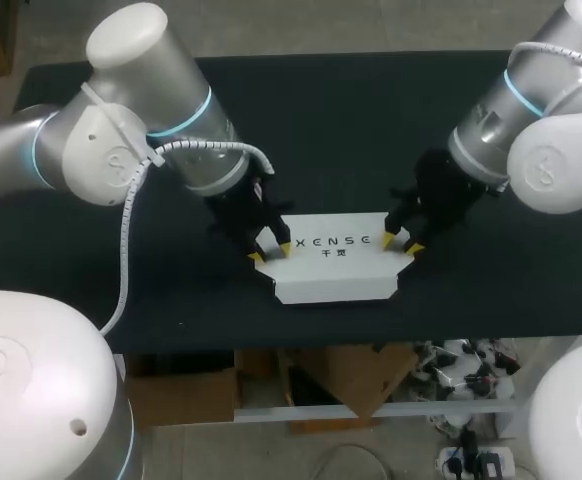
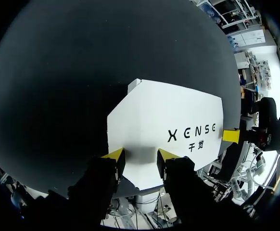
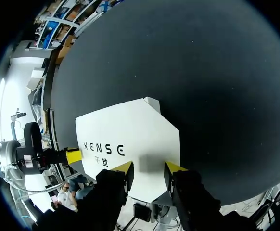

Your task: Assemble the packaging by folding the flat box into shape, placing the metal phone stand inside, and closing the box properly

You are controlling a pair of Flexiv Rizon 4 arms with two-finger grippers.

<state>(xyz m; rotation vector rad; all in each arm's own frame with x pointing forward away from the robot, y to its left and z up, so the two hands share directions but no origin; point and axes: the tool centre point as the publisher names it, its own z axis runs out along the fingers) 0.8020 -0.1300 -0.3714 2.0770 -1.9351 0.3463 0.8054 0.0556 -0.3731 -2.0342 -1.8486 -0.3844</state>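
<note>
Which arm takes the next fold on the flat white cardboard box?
Neither; probably both. The left gripper, open, sits at the left end of the flat white cardboard box; the right gripper, open, mirrors it at the right end. Each suits its own end.

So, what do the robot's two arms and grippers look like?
The left arm and right arm are thick silver-grey tubes with rounded white joint caps and thin light-blue rings. A white spiral-wrapped cable runs along the left one. The left gripper and right gripper are black, each with two bright yellow tips.
</note>
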